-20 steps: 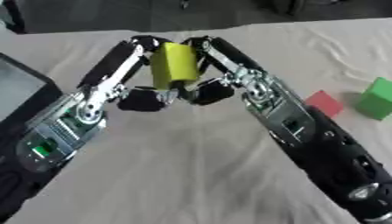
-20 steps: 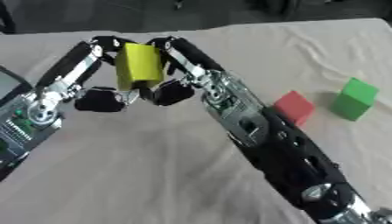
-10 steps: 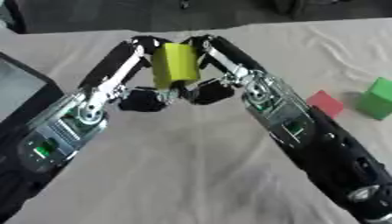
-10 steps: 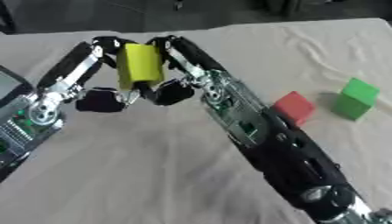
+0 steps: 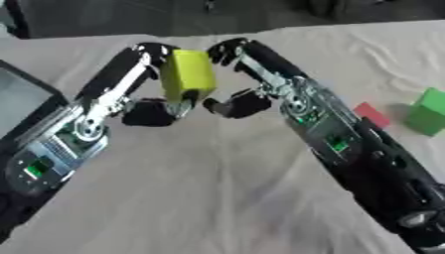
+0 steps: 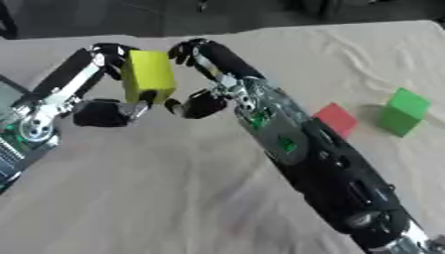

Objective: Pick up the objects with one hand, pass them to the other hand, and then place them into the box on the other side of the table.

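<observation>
A yellow block hangs upright above the table, between my two hands. My left hand comes in from the left, fingers curled over the block's top left and thumb under its lower edge. My right hand mirrors it from the right, with its fingertips at the block's top right corner and its thumb by the lower right corner. A red block and a green block lie on the cloth to the right. The dark box sits at the left edge, partly cut off.
A beige, wrinkled cloth covers the table. My right forearm crosses the right half of the view. The table's far edge meets a dark floor at the top.
The yellow block and my left hand have shifted slightly left. My right hand has stayed about where it was.
</observation>
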Tool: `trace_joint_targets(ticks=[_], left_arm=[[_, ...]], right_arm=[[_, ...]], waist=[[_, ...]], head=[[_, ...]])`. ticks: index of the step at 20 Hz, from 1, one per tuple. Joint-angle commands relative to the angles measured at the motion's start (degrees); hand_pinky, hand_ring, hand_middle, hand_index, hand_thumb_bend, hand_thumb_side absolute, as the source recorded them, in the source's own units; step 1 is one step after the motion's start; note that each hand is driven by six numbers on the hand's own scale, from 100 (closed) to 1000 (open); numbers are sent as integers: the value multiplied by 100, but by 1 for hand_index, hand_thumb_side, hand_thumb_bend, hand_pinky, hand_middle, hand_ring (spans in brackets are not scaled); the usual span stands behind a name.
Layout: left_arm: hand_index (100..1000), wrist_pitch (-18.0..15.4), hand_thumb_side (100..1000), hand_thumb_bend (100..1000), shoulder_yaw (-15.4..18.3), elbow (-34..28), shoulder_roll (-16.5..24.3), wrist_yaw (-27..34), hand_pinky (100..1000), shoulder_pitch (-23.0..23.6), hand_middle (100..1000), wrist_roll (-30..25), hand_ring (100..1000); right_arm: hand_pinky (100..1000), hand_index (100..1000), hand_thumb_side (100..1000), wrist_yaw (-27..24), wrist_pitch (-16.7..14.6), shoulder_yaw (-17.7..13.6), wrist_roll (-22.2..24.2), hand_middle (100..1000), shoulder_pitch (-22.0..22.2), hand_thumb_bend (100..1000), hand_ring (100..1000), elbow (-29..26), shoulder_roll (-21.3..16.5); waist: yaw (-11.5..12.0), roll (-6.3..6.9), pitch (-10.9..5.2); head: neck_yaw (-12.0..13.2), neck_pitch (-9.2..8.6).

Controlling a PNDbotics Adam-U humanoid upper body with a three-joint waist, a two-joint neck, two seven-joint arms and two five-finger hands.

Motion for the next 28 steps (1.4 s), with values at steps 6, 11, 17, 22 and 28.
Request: trace_joint_targets(ticks=[6, 11, 17, 22, 28], left_arm=[[332, -44, 291, 100, 115, -46, 240, 34, 656, -9, 412, 79, 633], [335, 6, 296, 100, 313, -325, 638, 153, 655, 161, 412, 122, 630], [340, 218, 313, 100, 832, -752, 1332, 429, 657, 550, 414, 419, 631], [347, 356, 322, 100, 1276, -832, 1769, 591, 658, 895, 418, 690, 637], [356, 393, 329, 100, 1668, -716, 2114, 706, 661, 1213, 422, 982, 642]], right_arm=[[715, 832, 174, 91, 23, -94, 53, 734, -70, 445, 782, -83, -127], [715, 831, 161, 119, 70, -117, 22, 734, -51, 436, 782, -75, -171], [713, 819, 146, 43, 181, -159, -145, 728, -71, 387, 778, -91, -241], [718, 820, 122, -48, 312, -198, -321, 730, -94, 272, 784, -112, -307], [715, 819, 100, -394, 470, -265, -523, 731, -126, 100, 787, -98, -389]], waist=[[-15, 15, -138], [-12, 34, -139], [2, 39, -159], [8, 18, -161], [23, -15, -145]], head=[[34, -68], [40, -53], [139, -82], [335, -89], [601, -151]])
